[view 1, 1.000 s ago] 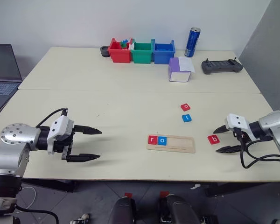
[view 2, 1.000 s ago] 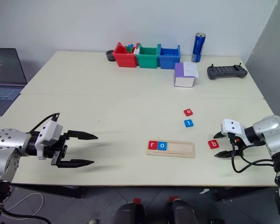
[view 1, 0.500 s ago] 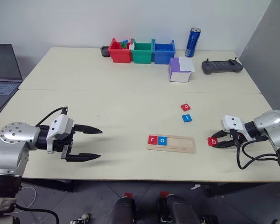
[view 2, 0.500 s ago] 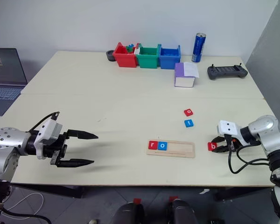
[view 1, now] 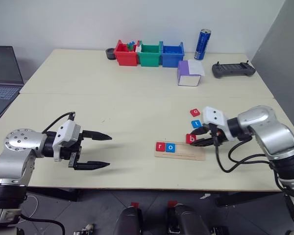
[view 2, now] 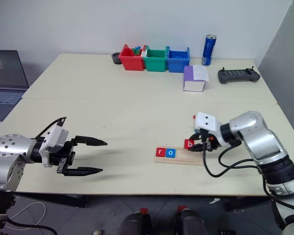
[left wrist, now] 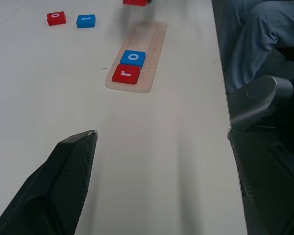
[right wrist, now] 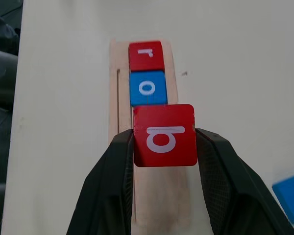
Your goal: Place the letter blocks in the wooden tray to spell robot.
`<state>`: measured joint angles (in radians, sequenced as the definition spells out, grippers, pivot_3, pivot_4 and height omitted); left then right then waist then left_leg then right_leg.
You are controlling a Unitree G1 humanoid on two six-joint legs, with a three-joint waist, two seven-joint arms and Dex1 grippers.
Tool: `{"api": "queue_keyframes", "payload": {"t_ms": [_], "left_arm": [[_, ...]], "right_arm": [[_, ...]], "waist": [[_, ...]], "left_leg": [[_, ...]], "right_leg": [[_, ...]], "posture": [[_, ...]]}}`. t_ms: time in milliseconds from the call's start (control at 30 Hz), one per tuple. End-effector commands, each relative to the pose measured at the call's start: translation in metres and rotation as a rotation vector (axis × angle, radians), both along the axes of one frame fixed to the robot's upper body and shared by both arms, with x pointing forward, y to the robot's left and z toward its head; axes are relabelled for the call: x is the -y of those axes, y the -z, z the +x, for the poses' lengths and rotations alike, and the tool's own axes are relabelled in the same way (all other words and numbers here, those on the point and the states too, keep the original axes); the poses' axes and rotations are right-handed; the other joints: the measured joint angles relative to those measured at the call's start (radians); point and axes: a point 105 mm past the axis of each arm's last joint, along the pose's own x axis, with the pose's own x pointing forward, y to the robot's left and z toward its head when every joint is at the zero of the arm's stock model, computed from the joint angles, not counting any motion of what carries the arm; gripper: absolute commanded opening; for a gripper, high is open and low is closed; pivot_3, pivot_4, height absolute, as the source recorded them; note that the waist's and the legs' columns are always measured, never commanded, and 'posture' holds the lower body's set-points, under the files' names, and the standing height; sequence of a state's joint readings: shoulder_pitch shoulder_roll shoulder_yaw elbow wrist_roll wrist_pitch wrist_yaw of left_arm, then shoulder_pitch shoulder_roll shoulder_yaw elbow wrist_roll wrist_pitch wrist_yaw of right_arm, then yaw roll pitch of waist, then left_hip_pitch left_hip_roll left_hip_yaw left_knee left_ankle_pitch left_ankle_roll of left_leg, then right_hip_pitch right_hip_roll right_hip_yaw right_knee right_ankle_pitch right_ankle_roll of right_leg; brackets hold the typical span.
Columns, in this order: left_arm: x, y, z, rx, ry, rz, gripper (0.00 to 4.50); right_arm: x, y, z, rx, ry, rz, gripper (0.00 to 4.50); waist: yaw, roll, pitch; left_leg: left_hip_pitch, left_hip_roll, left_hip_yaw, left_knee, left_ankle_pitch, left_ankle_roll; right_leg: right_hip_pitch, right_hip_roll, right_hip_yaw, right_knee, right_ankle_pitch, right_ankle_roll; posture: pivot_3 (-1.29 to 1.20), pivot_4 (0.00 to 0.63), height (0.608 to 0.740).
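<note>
I have the right gripper [right wrist: 164,147] clamped on the red "b" block [right wrist: 164,135], holding it above the wooden tray [view 1: 179,151], just past the blue "o" block [view 1: 170,147]. The red "r" block [view 1: 160,146] and that "o" sit side by side at the tray's left end. The other red "o" block [view 1: 194,112] and blue "t" block [view 1: 196,123] lie on the table [view 1: 112,107] behind the tray. My left gripper [view 1: 102,151] hangs well off to the left, fingers spread wide, holding nothing
</note>
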<state>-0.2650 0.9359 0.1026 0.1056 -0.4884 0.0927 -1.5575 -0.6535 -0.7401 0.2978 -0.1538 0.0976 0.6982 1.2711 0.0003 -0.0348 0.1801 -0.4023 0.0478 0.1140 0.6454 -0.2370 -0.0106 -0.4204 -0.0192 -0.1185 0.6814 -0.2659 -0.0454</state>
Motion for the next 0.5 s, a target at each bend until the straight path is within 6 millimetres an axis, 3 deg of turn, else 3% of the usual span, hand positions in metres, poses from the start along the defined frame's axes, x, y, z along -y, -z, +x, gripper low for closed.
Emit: {"api": "queue_keyframes", "payload": {"t_ms": [33, 500], "left_arm": [[0.004, -0.010, 0.000, 0.038, 0.003, -0.019, 4.50], [0.001, -0.010, -0.001, 0.032, -0.017, -0.021, 4.50]], "right_arm": [[-0.013, 0.005, 0.001, 0.021, 0.031, 0.002, 1.47], [-0.021, 0.029, -0.002, -0.006, 0.027, -0.051, 1.47]], "waist": [[0.000, 0.000, 0.000], [-0.002, 0.000, 0.000]], "left_leg": [[0.000, 0.000, 0.000, 0.000, 0.000, 0.000], [0.000, 0.000, 0.000, 0.000, 0.000, 0.000]], "right_leg": [[0.000, 0.000, 0.000, 0.000, 0.000, 0.000], [0.000, 0.000, 0.000, 0.000, 0.000, 0.000]], "posture": [[0.00, 0.150, 0.740], [0.00, 0.150, 0.740]]}}
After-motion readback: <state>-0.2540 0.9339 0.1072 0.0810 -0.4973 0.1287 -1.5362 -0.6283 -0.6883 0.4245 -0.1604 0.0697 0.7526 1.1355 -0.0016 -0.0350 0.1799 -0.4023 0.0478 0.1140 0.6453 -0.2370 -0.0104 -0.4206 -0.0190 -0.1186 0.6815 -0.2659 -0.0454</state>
